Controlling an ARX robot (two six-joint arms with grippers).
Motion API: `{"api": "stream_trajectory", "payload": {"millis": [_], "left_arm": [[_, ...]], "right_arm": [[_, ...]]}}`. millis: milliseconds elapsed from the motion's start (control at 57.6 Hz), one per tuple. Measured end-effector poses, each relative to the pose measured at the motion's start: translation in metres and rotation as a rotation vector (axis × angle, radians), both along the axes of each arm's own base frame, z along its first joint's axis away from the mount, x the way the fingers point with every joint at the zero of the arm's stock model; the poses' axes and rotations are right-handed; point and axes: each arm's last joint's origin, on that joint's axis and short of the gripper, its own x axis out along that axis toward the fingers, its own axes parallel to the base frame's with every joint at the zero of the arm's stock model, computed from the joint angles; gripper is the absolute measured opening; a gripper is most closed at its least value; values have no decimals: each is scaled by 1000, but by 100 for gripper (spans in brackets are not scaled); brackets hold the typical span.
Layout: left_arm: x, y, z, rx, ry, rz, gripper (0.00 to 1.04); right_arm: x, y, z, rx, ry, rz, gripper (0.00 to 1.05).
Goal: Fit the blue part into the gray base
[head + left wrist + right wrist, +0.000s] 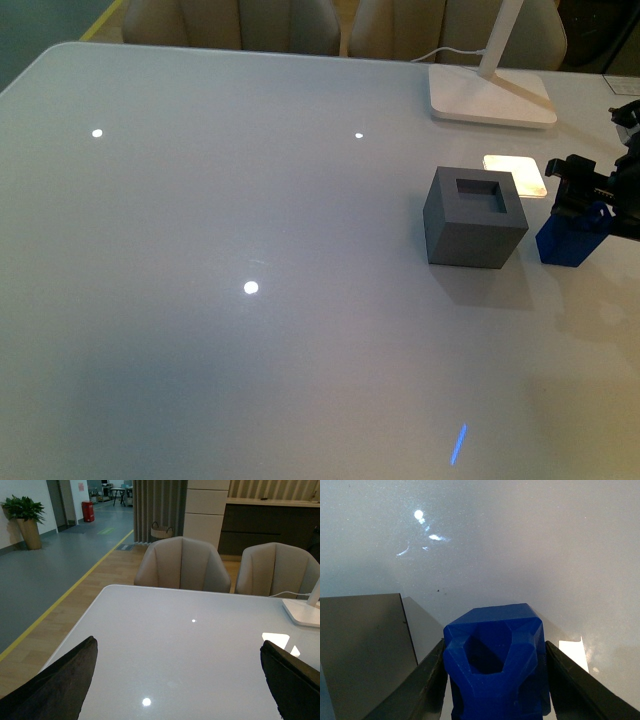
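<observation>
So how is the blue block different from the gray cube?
The blue part is deep blue and smaller; the gray base is matte gray and bigger. The gray base has a square hole on top and stands free; the blue part sits in the right claw. Both stand on the table.

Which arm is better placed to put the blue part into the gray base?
Right. The right gripper has its fingers against both sides of the blue part, just beside the gray base. The left gripper hangs open over bare table, seeing neither.
</observation>
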Motion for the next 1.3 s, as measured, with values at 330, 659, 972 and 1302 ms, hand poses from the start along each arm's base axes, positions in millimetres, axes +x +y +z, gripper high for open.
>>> {"api": "stream_trajectory", "payload": {"millis": [330, 659, 972, 1302], "left_arm": [[0, 0, 0, 0, 0, 0, 97], [0, 0, 0, 0, 0, 0, 97], [0, 0, 0, 0, 0, 0, 97], [0, 0, 0, 0, 0, 0, 97]], "right_arm": [[-21, 11, 53, 39, -78, 43, 45], [-28, 65, 103, 38, -159, 150, 45], [-18, 102, 94, 51, -145, 179, 45], [-17, 108, 82, 41, -114, 170, 45]]}}
